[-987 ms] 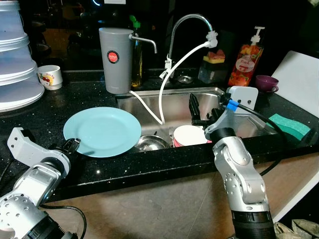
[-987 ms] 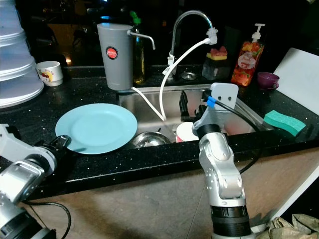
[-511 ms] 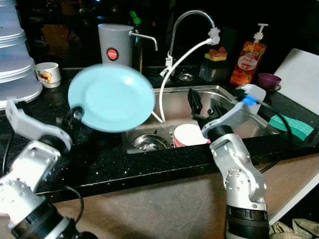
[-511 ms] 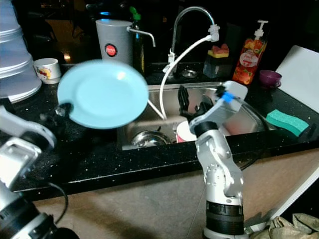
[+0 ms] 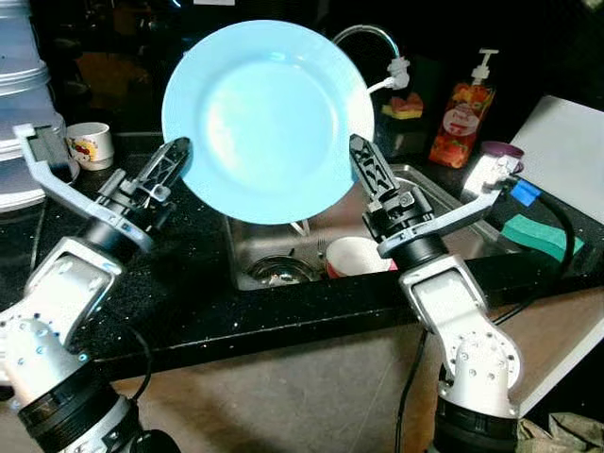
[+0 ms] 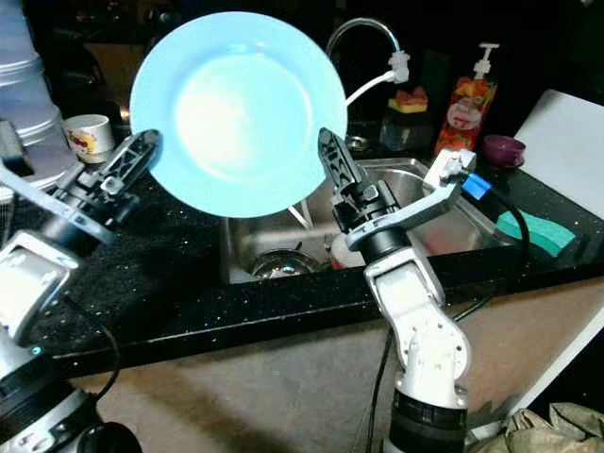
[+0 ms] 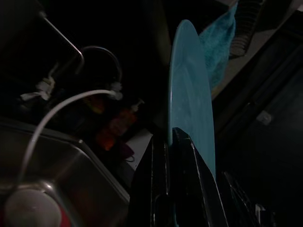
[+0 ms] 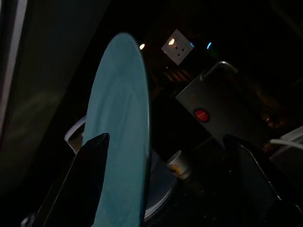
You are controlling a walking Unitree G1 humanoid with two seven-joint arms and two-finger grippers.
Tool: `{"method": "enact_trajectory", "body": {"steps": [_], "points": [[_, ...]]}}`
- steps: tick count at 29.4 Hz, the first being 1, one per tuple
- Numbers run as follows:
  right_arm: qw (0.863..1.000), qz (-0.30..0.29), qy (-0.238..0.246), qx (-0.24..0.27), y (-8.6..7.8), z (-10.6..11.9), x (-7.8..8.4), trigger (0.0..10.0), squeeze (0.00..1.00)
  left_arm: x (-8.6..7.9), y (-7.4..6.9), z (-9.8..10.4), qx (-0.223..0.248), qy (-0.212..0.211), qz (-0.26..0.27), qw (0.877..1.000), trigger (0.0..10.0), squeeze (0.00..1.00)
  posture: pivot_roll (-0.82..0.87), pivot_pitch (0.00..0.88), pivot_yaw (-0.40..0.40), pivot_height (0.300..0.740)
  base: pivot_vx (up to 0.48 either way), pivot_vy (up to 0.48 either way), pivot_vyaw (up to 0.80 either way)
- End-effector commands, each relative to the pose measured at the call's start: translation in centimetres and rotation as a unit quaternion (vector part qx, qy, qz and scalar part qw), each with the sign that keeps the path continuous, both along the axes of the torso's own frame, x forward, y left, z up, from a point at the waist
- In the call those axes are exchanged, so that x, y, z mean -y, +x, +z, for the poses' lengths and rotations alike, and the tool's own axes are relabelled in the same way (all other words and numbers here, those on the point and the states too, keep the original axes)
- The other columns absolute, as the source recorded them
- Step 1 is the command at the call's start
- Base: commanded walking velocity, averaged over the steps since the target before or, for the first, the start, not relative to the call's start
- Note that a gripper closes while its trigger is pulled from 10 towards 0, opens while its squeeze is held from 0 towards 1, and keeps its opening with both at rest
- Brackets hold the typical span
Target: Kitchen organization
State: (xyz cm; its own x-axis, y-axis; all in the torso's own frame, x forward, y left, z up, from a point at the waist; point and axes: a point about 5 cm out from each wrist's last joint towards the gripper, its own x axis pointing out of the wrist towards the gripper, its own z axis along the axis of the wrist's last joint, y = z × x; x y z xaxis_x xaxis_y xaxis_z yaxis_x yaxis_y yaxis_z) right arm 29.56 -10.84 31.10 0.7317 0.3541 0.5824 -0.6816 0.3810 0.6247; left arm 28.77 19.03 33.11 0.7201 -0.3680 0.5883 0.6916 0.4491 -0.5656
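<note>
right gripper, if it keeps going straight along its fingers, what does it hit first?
Most likely the light blue plate: the right gripper is open, its fingers straddling the plate's rim, so the plate lies in that line. Depth is hard to judge.

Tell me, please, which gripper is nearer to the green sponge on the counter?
Right. The right gripper is at the plate's edge above the sink, nearer the green sponge; the left gripper holds the plate's far edge.

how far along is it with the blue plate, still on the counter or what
Done: the blue plate is off the counter, raised upright above the sink. In hand: the left gripper clamps its rim; the right gripper is open beside the opposite edge. Left: setting it down somewhere; a cup and metal bowl sit in the sink.
</note>
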Motion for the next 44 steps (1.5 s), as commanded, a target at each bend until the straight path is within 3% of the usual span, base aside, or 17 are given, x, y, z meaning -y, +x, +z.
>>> {"method": "enact_trajectory", "body": {"steps": [1, 3, 4, 5, 15, 28, 29, 35, 36, 37, 38, 40, 43, 44], "points": [[1.000, 0.014, 0.018, -0.006, -0.6, -0.2, -0.1, 10.0, 0.00, 0.8, 0.2, 0.4, 0.017, 0.000, -0.020, 1.000, 10.0, 0.00, 0.06, 0.045, -0.050, 0.740, 0.000, 0.000, 0.00], [1.000, 0.013, 0.015, -0.006, -0.6, -0.3, 0.0, 10.0, 0.00, 1.1, 0.4, 0.3, 0.017, 0.003, -0.025, 1.000, 10.0, 0.00, 0.06, 0.045, -0.050, 0.740, 0.000, 0.000, 0.00], [1.000, 0.012, 0.014, -0.006, -0.6, -0.3, 0.0, 6.3, 0.00, 1.2, 0.4, 0.3, 0.016, 0.005, -0.026, 1.000, 10.0, 0.00, 0.06, 0.045, -0.050, 0.740, 0.000, 0.000, 0.00], [1.000, 0.008, 0.014, -0.008, -0.6, -0.3, 0.1, 0.0, 0.00, 1.4, 0.5, 0.1, 0.014, 0.008, -0.029, 0.999, 10.0, 0.00, 0.05, 0.036, -0.043, 0.740, 0.000, 0.000, 0.00], [0.997, 0.025, 0.067, 0.015, -1.4, -0.3, 0.9, 0.0, 0.00, 1.9, 1.3, -1.1, -0.009, 0.023, -0.007, 1.000, 10.0, 0.00, 0.05, 0.012, -0.036, 0.740, 0.000, 0.000, 0.00], [0.997, 0.035, 0.058, 0.030, -1.5, -0.3, 0.6, 0.0, 0.00, 2.3, 1.9, -2.0, -0.018, 0.040, 0.025, 0.999, 10.0, 0.00, 0.06, 0.000, -0.030, 0.740, 0.000, 0.000, 0.00], [0.997, 0.037, 0.056, 0.031, -1.5, -0.3, 0.5, 0.0, 0.00, 2.4, 2.0, -2.0, -0.016, 0.045, 0.031, 0.998, 10.0, 1.00, 0.06, 0.000, -0.030, 0.740, 0.000, 0.000, 0.00], [0.998, 0.037, 0.046, 0.033, -1.5, -0.4, 0.3, 0.0, 0.00, 2.6, 2.2, -2.3, -0.014, 0.047, 0.033, 0.998, 10.0, 1.00, 0.07, 0.000, -0.021, 0.740, 0.000, 0.000, 0.00], [0.998, 0.033, 0.043, 0.030, -1.4, -0.4, 0.3, 9.4, 0.00, 2.6, 2.3, -2.3, -0.015, 0.047, 0.035, 0.998, 10.0, 1.00, 0.07, 0.000, -0.021, 0.740, 0.000, 0.000, 0.00], [0.999, 0.025, 0.039, 0.028, -1.2, -0.5, 0.4, 10.0, 0.00, 2.3, 2.4, -2.3, -0.017, 0.044, 0.042, 0.998, 10.0, 0.00, 0.07, 0.000, -0.017, 0.740, 0.000, 0.000, 0.00], [0.999, 0.025, 0.039, 0.028, -1.2, -0.5, 0.4, 10.0, 0.00, 2.3, 2.4, -2.3, -0.017, 0.044, 0.042, 0.998, 10.0, 0.00, 0.07, 0.000, -0.017, 0.740, 0.000, 0.000, 0.00], [0.998, -0.055, 0.006, 0.007, -0.1, -0.9, 1.5, 10.0, 0.00, 0.5, 2.6, -2.2, -0.014, 0.037, 0.070, 0.997, 10.0, 0.00, 0.06, 0.000, -0.012, 0.740, 0.000, 0.000, 0.00], [0.995, -0.094, -0.009, -0.011, 0.5, -1.1, 2.1, 10.0, 0.00, -0.5, 2.6, -2.2, -0.012, 0.036, 0.085, 0.996, 10.0, 0.00, 0.06, 0.000, -0.008, 0.740, 0.000, 0.000, 0.00], [0.984, -0.169, -0.045, -0.031, 1.5, -1.4, 3.4, 10.0, 0.00, -2.5, 2.7, -2.2, -0.015, 0.043, 0.121, 0.992, 10.0, 0.00, 0.06, 0.000, -0.008, 0.740, 0.000, 0.000, 0.00]]}}
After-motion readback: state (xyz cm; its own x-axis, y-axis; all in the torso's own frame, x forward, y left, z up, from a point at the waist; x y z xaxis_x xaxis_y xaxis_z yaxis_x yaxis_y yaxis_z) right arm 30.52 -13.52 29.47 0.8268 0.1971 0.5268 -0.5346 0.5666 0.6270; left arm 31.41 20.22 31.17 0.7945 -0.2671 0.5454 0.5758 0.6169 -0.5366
